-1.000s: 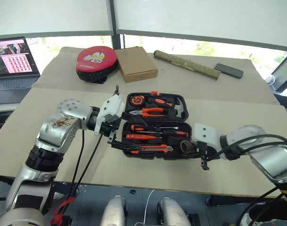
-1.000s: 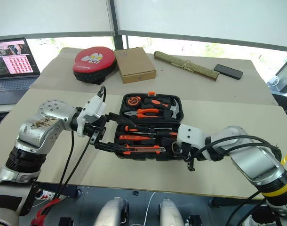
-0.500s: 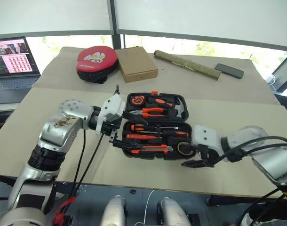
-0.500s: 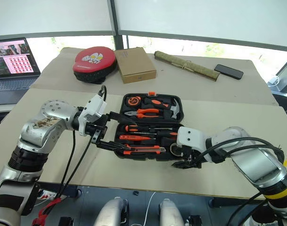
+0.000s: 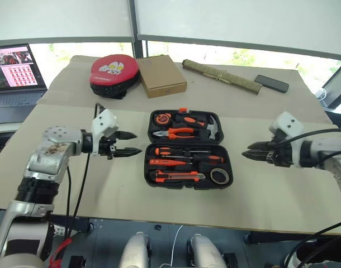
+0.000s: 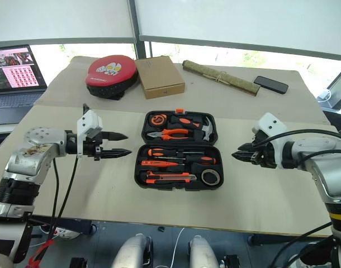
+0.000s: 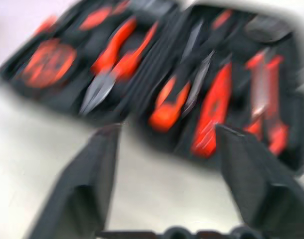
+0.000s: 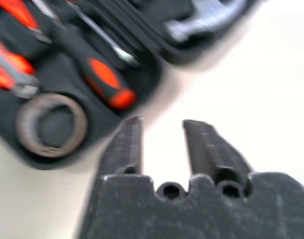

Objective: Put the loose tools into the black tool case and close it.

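Case point(image 5: 188, 151) lies open flat at mid-table point(image 5: 159, 206), lid half on the far side, base half on the near side. Orange latch at the far edge.

Base half: screwdrivers point(image 5: 179, 152) seated in their slots, knife point(image 5: 179, 177) along the near edge, a tape roll point(image 5: 219, 176) at the near right corner. Lid half: pliers point(image 5: 180, 133), hammer point(image 5: 213, 128), tape measure point(image 5: 164, 118).

Left claw point(image 5: 132, 143) hangs over the table left of the case, apart from it, tips pointing right toward it. Fingers point(image 7: 87, 179) parted moderately, nothing between them.

Right claw point(image 5: 250, 151) is right of the case, apart from it, tips pointing left. Fingers point(image 8: 127, 147) set with only a narrow gap, holding nothing.

Far side of the table: red pad point(image 5: 113, 72), cardboard box point(image 5: 161, 75), a rolled olive bundle point(image 5: 221, 76), a phone point(image 5: 271, 84). Laptop point(image 5: 14, 70) at far left, off the table.
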You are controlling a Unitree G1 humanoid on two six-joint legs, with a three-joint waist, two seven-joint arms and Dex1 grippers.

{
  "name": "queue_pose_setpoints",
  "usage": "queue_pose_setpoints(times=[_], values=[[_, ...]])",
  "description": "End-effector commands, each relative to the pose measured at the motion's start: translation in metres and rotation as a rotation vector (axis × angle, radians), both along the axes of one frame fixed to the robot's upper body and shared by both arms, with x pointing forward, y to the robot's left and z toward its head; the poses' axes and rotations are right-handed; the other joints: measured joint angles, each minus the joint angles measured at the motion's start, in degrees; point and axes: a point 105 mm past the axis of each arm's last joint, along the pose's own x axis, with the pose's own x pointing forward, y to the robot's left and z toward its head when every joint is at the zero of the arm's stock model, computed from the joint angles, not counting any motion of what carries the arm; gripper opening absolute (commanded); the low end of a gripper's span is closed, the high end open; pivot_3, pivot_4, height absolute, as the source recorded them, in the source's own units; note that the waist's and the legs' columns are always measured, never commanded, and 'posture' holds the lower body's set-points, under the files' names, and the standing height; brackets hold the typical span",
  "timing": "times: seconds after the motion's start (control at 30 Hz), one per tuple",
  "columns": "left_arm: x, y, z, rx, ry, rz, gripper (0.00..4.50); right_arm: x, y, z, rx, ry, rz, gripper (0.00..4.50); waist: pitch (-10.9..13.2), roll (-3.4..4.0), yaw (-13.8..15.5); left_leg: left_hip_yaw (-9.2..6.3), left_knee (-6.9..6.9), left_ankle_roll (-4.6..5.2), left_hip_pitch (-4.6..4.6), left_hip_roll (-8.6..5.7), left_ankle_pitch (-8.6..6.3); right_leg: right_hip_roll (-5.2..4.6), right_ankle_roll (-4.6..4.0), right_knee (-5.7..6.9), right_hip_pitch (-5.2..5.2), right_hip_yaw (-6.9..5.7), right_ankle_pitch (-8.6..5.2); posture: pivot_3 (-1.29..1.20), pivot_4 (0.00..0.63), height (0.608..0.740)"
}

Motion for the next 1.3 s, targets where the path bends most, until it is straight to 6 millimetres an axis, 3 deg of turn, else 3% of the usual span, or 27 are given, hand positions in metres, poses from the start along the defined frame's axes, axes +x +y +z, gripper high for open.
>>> queue_pose_setpoints(times=[0.03, 0.07, 0.13, 0.3, 0.43, 0.7, 0.87, 1.07, 1.23, 1.27, 1.3], values=[[-0.002, -0.009, -0.005, 0.051, -0.030, -0.044, 1.16, 0.017, 0.008, -0.006, -0.046, -0.055, 0.040, 0.00, 0.00, 0.00, -0.05, 0.01, 0.01, 0.00, 0.00, 0.00, 0.00, 0.00, 0.00, 0.00, 0.00, 0.01, 0.00, 0.00, 0.150, 0.740], [0.000, -0.013, -0.007, 0.053, -0.031, -0.048, 0.65, 0.020, 0.012, -0.008, -0.052, -0.054, 0.054, 0.00, 0.00, 0.00, -0.08, 0.05, 0.00, 0.00, 0.00, 0.00, 0.00, 0.00, 0.00, 0.01, 0.00, 0.03, 0.00, 0.00, 0.150, 0.740], [0.004, -0.021, -0.012, 0.062, -0.035, -0.048, 0.10, 0.026, 0.019, -0.011, -0.071, -0.052, 0.088, 0.00, 0.00, 0.01, 0.03, 0.07, 0.01, 0.00, -0.01, 0.00, 0.00, -0.01, 0.00, 0.03, -0.02, 0.04, 0.00, 0.00, 0.150, 0.740], [-0.001, -0.046, -0.013, 0.034, -0.026, -0.148, 0.10, 0.028, 0.037, -0.013, -0.085, -0.038, 0.188, 0.00, 0.00, 0.00, 0.22, 0.07, 0.02, 0.00, -0.08, -0.01, 0.00, -0.01, 0.01, 0.02, -0.05, 0.04, 0.01, 0.00, 0.150, 0.740], [-0.007, -0.055, -0.009, 0.009, -0.028, -0.205, 0.10, 0.009, 0.047, -0.013, -0.064, 0.002, 0.286, 0.00, 0.00, 0.01, 0.28, 0.07, -0.01, 0.00, -0.08, 0.00, 0.00, 0.00, 0.01, 0.02, -0.07, 0.02, 0.01, 0.00, 0.150, 0.740], [-0.036, -0.057, -0.013, -0.025, 0.065, -0.343, 0.10, -0.025, 0.051, -0.021, -0.035, 0.049, 0.316, 0.00, 0.00, 0.00, 0.73, 0.05, -0.03, 0.02, -0.15, 0.02, -0.02, 0.00, 0.01, -0.02, -0.08, -0.03, 0.00, 0.00, 0.150, 0.740], [-0.049, -0.052, -0.018, -0.003, 0.125, -0.377, 0.10, -0.048, 0.053, -0.027, -0.020, 0.086, 0.321, 0.00, 0.00, 0.00, 0.79, 0.03, -0.01, 0.02, -0.14, 0.02, -0.02, -0.01, 0.01, -0.01, -0.07, -0.05, 0.00, 0.00, 0.150, 0.740], [-0.053, -0.036, -0.023, 0.048, 0.144, -0.351, 0.10, -0.058, 0.044, -0.033, -0.005, 0.099, 0.231, 0.00, 0.00, 0.00, 0.76, 0.00, -0.01, 0.02, -0.14, 0.02, -0.02, -0.01, 0.01, -0.02, -0.05, -0.06, -0.01, 0.00, 0.150, 0.740], [-0.031, -0.004, -0.027, 0.102, 0.145, -0.165, 0.10, -0.057, 0.013, -0.023, -0.030, 0.056, 0.103, 0.00, 0.00, 0.00, 0.75, 0.00, 0.01, 0.02, -0.13, 0.01, -0.02, -0.01, 0.01, 0.00, -0.05, -0.05, -0.01, 0.00, 0.150, 0.740], [-0.023, 0.003, -0.025, 0.087, 0.151, -0.109, 0.04, -0.055, 0.004, -0.019, -0.023, 0.045, 0.060, 0.29, 0.00, 0.00, 0.75, 0.00, 0.02, 0.02, -0.11, 0.01, -0.02, -0.01, 0.01, 0.01, -0.04, -0.04, 0.00, 0.00, 0.150, 0.740], [-0.014, 0.009, -0.020, 0.034, 0.177, -0.034, 0.30, -0.052, -0.004, -0.015, 0.006, 0.039, 0.008, 0.60, 0.00, -0.01, 0.75, 0.00, 0.04, 0.02, -0.08, 0.01, -0.02, 0.00, 0.01, 0.03, -0.03, -0.05, 0.00, 0.00, 0.150, 0.740]])
